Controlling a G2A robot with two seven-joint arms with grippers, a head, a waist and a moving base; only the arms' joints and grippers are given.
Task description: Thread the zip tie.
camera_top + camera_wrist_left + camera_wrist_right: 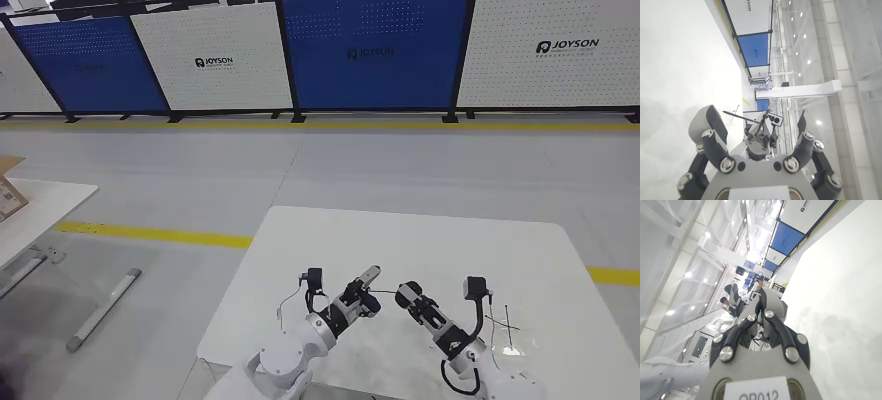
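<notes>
The zip tie is a thin, dark, straight strip that narrows to a pointed tip. It is held in the air above the white table, between the two arms. The right gripper is pinched tight on one end of it, and the free tip sticks out toward the left gripper. In the top view the tie shows as a fine line bridging the gap between the two claws.

The left gripper's fingers stand wide apart with nothing in them. They are smooth grey shells faced with matte black pads, on black links with shiny round bolt heads. The right gripper has the same build, its fingers pressed together.

More dark zip ties lie crossed on the smooth table top beside the right arm.
</notes>
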